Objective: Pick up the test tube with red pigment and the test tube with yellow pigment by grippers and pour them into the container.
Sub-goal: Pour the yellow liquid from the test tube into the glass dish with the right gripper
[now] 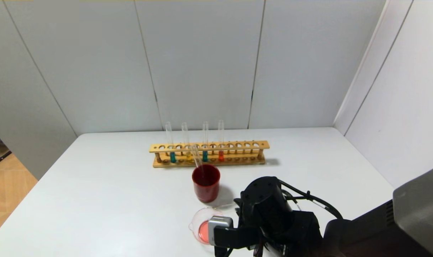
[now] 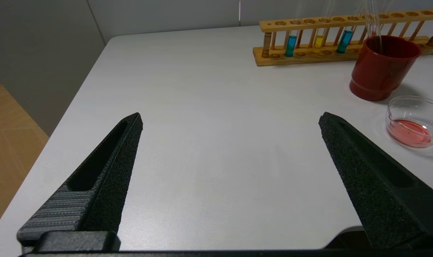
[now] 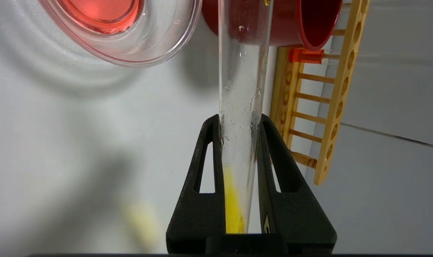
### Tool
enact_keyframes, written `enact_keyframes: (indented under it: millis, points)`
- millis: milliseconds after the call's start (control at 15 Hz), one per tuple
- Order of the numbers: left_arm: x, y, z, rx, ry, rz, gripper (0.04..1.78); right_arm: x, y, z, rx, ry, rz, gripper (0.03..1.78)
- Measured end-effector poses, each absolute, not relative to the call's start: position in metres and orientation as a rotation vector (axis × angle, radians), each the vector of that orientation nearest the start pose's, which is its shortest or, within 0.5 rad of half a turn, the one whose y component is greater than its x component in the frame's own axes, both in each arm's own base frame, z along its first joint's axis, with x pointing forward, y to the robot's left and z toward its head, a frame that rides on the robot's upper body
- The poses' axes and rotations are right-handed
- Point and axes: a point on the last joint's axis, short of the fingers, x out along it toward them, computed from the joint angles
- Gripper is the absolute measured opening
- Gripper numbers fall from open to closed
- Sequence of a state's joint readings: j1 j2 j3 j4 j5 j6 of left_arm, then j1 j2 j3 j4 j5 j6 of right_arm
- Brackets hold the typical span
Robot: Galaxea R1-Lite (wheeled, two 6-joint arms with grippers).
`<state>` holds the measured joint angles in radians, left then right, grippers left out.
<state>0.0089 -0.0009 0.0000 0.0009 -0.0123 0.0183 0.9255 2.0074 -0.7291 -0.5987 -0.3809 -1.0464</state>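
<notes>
Head view shows a plain white table (image 1: 95, 200) running back to pale grey wall panels (image 1: 202, 64), with a strip of wooden floor (image 1: 5, 182) beyond the table's left edge. Nearest the robot, the right gripper (image 3: 239, 119) hangs over the front of the table, its two black fingers (image 3: 277, 171) clamped around the test tube with yellow pigment (image 3: 239, 107). That tube is a slender clear glass one, beaded with droplets inside, with a streak of yellow liquid lying along its wall between the fingers; its far end reaches past the rim of the container (image 1: 204, 225). The container is a low clear glass beaker with a pouring lip, holding a shallow pool of pinkish-red liquid, and it stands just beside the right gripper. The left gripper (image 2: 230, 119) hovers above bare tabletop on the left with its fingers spread wide, holding nothing. Just behind the container stands a dark-red cup (image 1: 206, 182) with a clear tube leaning in it. Farther back, a wooden rack (image 1: 209, 154) lies across the table, where the test tube with red pigment (image 1: 221, 141) stands upright to the right of tubes with teal and yellow liquid (image 1: 205, 141).
</notes>
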Motion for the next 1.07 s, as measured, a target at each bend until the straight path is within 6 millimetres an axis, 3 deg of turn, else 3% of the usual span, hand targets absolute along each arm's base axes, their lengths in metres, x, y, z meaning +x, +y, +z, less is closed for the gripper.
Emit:
enact_keyframes:
  millis: [1067]
  points:
    - [-0.0229, -0.0005, 0.0754, 0.018, 0.000, -0.003, 1.75, 0.2006, 0.2604, 0.0681, -1.536, 0.312, 0.814, 0.28]
